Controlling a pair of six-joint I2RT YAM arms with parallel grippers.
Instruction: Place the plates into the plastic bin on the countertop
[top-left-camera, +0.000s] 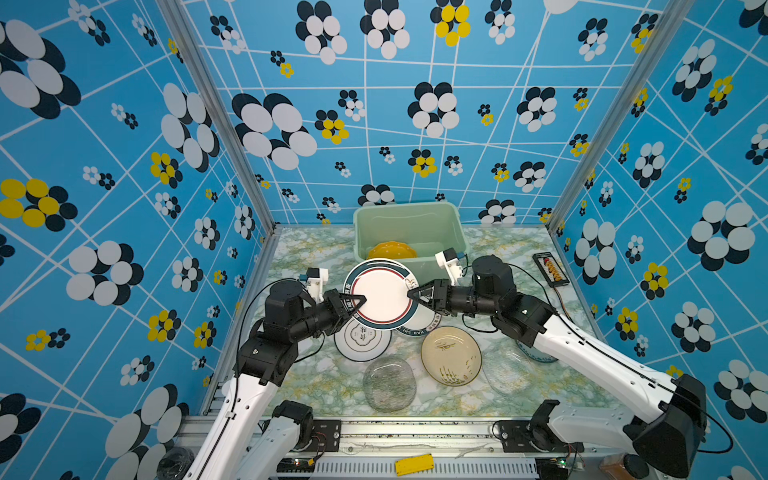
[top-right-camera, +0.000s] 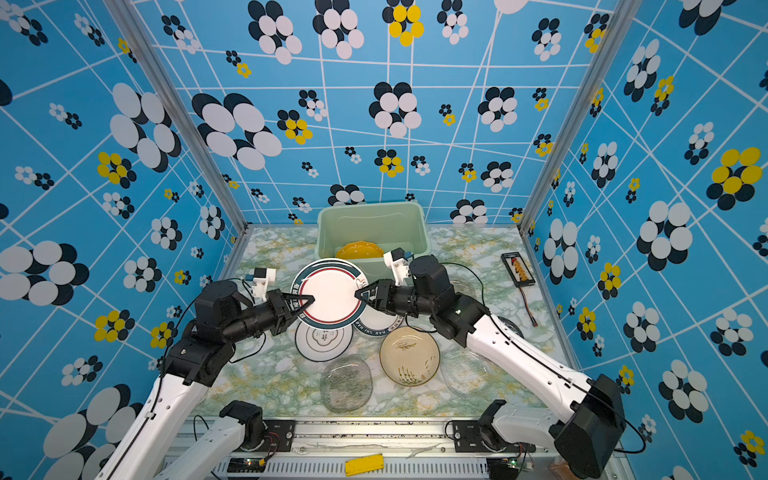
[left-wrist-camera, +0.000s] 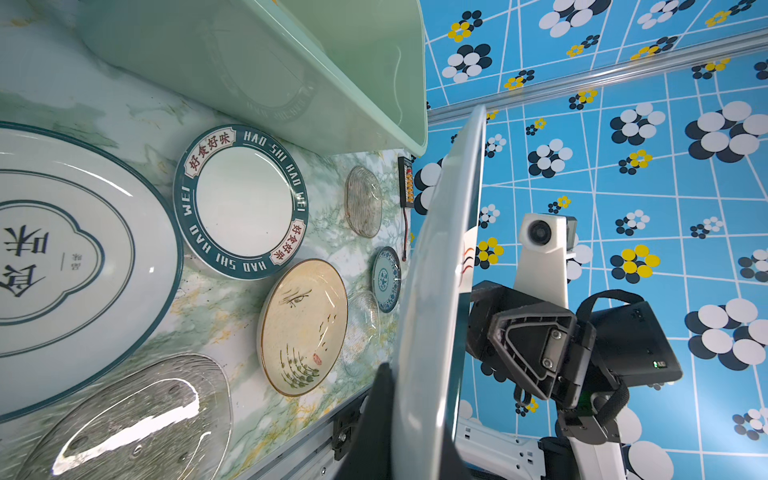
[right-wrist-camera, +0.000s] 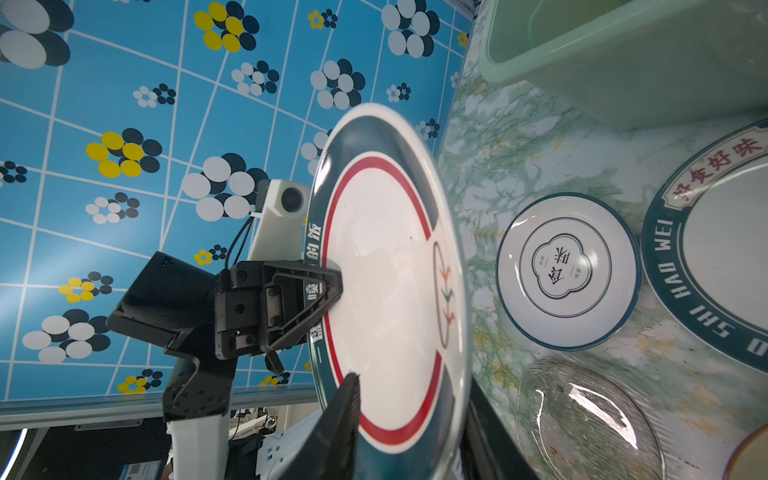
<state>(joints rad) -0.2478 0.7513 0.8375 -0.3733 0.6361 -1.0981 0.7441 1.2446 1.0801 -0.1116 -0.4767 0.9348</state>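
A white plate with a dark teal rim and red ring hangs level in front of the plastic bin. My left gripper is shut on its left rim. My right gripper straddles the right rim, open, with its near finger standing off the plate's face. A yellow plate lies in the bin. On the countertop lie a white plate, a lettered teal-rimmed plate, a beige plate and a smoky glass plate.
A clear glass plate and a blue-patterned plate lie under my right arm. A small black abacus-like board with a trailing wire sits at the right edge. Blue flowered walls close three sides. A yellow block rests on the front rail.
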